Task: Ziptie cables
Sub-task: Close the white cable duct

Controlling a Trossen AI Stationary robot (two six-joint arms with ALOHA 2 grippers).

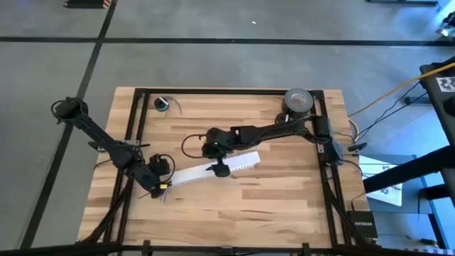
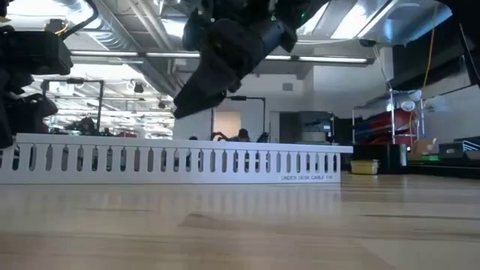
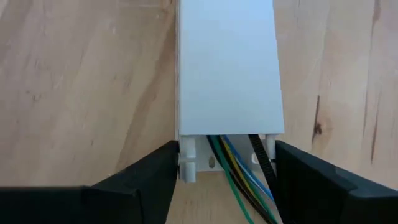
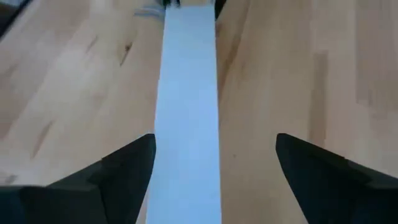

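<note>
We see a white slotted cable duct [image 1: 213, 169] lying aslant near the table's [image 1: 284, 199] middle, its long axis running from about 8 o'clock to 2 o'clock in the high view. The low view shows its slotted side wall printed "UNDER DESK CABLE".

The left gripper [image 3: 227, 171] sits at the duct's 8 o'clock end, fingers [image 3: 149, 177] closed against either side of the open mouth and clamped on the duct. Out of that mouth come the cables [image 3: 233, 168], green, yellow, blue and black strands running between the fingers toward the camera. Beside them lies a ribbed black strip, which we take for the ziptie [image 3: 261, 158]. We judge the gripper is placed there because this end is where the wires are exposed and can be reached.

The right gripper [image 4: 214, 168] hovers over the duct's middle, toward 2 o'clock of the left one, its fingers wide apart straddling the lid without touching it. We judge it stands ready to steady the duct. The cables are well apart from it, at the duct's far end.
</note>
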